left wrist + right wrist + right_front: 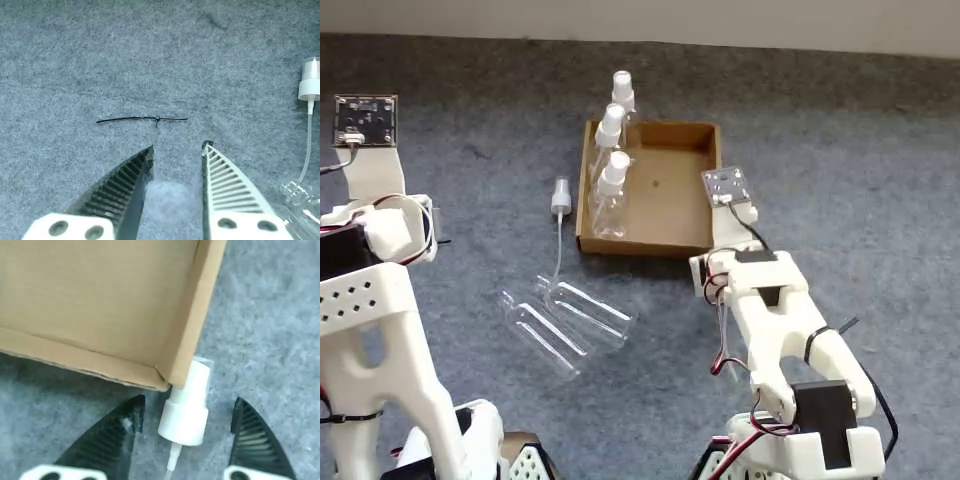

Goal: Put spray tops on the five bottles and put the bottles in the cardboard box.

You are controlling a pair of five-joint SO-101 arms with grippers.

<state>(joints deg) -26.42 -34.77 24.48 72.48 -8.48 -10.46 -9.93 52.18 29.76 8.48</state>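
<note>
While left gripper [178,147] and right gripper [189,399] gape, the box [199,305] part-hides a spray top [185,412].

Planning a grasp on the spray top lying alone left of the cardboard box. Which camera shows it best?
The high view: the spray top lies whole there, head and tube, beside the cardboard box. The left wrist view catches its head and part of its tube at the picture's edge.

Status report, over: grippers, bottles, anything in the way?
Left gripper open, over carpet. Right gripper open around a spray top at the cardboard box corner. Two bottles lie uncapped. Cable tie ahead of left gripper.
</note>
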